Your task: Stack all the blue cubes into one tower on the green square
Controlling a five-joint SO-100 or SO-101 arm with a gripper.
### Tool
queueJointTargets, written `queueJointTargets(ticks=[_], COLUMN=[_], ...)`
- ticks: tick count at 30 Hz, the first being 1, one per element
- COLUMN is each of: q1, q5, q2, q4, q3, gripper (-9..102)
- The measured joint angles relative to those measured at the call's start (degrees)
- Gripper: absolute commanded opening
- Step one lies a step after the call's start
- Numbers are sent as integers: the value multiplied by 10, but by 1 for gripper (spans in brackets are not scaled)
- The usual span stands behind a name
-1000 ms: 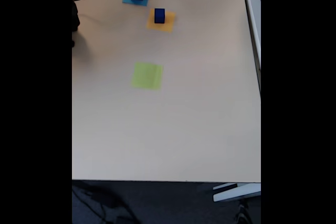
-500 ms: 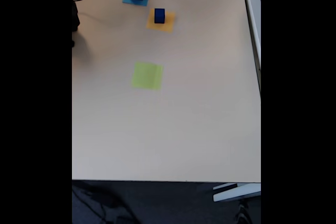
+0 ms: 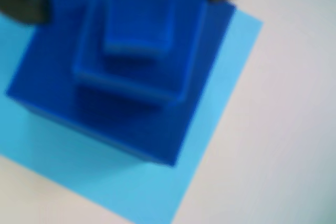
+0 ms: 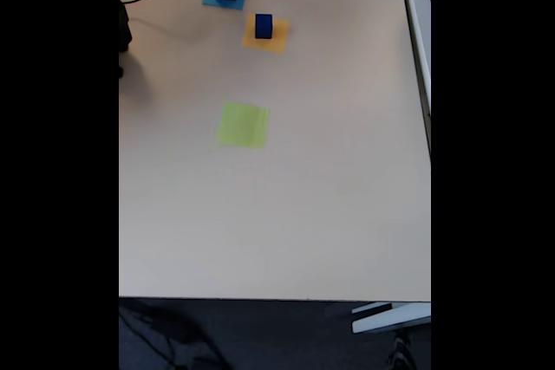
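No readable text, labels, brands, numbers or signs anywhere. Wrist view: the blue cubes (image 3: 126, 66) and the light-blue paper square (image 3: 210, 129) have plain faces (picture is blurred). Fixed view: table (image 4: 329, 197) and green square (image 4: 242, 125) unmarked.

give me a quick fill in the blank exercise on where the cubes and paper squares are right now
1. The stepped pile of blue cubes stands on the ____ paper square.
2. A single blue cube sits on the ____ paper square.
3. The green square has ____ cubes on it.

Missing words: light-blue; orange; no
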Motion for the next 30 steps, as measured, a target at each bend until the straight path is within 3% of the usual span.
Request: queueJointTargets(ticks=[30], q1=[12], q5=[-28], q2=[-11], q4=[36], q3=[-51], gripper=[13])
